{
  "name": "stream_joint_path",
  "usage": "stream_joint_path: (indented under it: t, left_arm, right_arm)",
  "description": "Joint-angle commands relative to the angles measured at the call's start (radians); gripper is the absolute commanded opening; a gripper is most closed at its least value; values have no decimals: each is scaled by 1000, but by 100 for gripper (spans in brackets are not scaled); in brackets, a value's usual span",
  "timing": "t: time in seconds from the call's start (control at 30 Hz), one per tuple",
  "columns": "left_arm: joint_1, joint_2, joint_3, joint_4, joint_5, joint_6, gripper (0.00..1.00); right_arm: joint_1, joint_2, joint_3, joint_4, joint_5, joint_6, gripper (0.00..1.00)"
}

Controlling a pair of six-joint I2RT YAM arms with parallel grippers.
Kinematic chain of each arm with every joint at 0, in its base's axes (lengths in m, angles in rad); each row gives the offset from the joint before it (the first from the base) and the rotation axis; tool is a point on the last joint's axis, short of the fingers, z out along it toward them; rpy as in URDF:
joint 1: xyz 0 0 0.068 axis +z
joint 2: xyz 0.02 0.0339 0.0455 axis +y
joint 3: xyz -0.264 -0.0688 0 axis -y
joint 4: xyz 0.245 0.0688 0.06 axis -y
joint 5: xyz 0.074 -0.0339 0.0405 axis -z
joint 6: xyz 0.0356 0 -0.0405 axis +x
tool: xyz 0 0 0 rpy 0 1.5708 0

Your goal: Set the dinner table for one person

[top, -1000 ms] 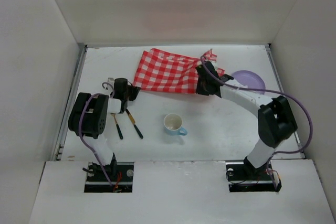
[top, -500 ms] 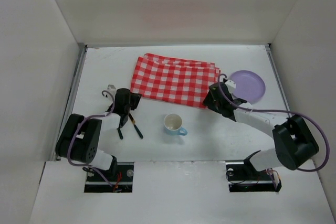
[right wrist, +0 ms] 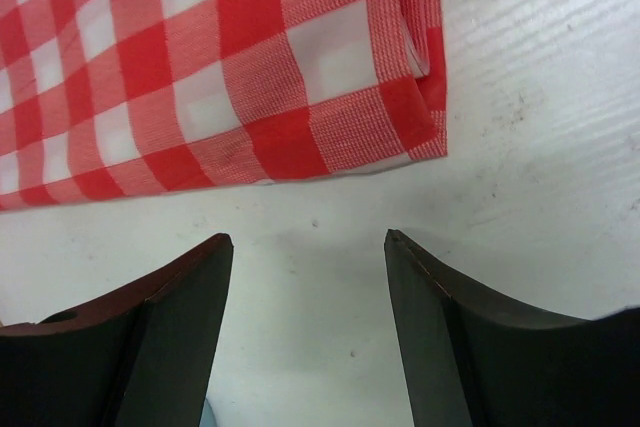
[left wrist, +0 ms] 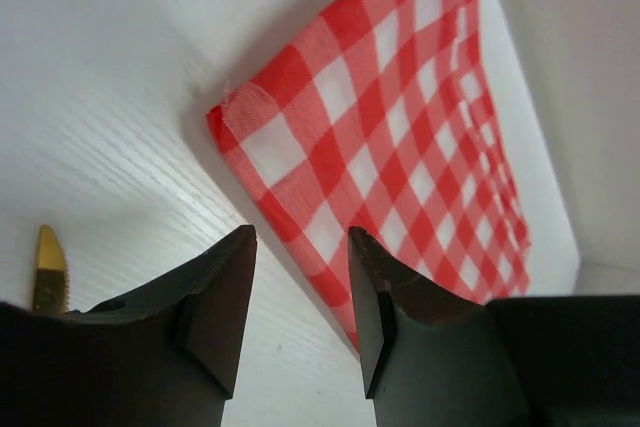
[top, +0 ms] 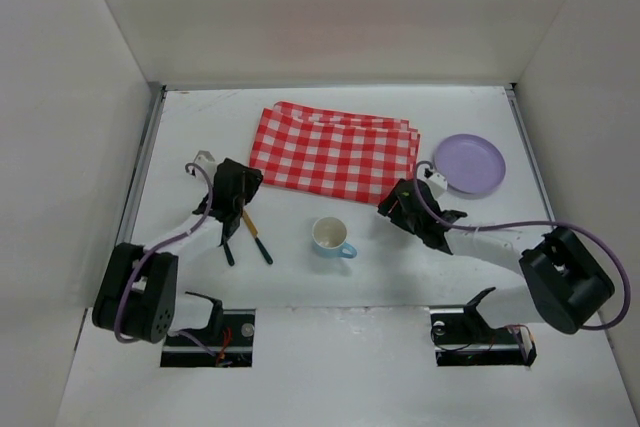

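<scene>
Plainly, the dinner table (top: 300, 277) is a rigid, fixed, matte white slab under everything. It is probably nothing to grasp, only a surface that things slide across. The checked cloth (top: 335, 152) lies flat at twelve o'clock from the cup (top: 331, 237). It looks light and limp, best pinched at a corner.

The left gripper (left wrist: 300, 247) hangs with jaws apart and empty at the cloth's seven-o'clock corner. The right gripper (right wrist: 308, 247), likewise spread and empty, is at the five-o'clock corner.

The cup looks hard and breakable, and appears empty. The lilac plate (top: 470, 163), at two o'clock from the cup, is bare. Two dark-handled utensils (top: 245, 232) lie at nine o'clock from the cup.
</scene>
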Motion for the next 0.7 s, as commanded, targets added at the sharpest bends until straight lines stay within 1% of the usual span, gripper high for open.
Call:
stream_joint_path:
  t: [0.0,0.13,0.27,0.3,0.33,0.4,0.43,0.53,0.6,0.67]
  left_arm:
    - [21,74,45,-44,-27,57,39]
    - [61,168,44,5,-27,45,39]
    - [74,252,70,56,20,37,39]
    - [74,266,76,62,28,36,39]
    - [74,281,79,68,34,30,38]
    - [74,295,73,85,31,14,31]
    - [74,300,71,91,26,14,28]
    - [75,321,73,110,37,14,17]
    - [78,321,57,122,58,8,9]
    - [72,299,31,139,69,3,6]
  right_arm:
    - [12,21,-12,149,11,95,68]
    - [6,76,-14,182,23,124,71]
    - [-20,116,17,195,40,141,69]
    - [-25,128,24,202,43,144,66]
    - [-34,142,33,216,42,138,60]
    - [-52,162,47,235,37,145,46]
    - [-61,169,55,244,35,147,40]
    - [-89,194,81,250,32,147,23]
    - [-103,206,95,250,31,141,14]
    - [-123,209,98,250,9,124,9]
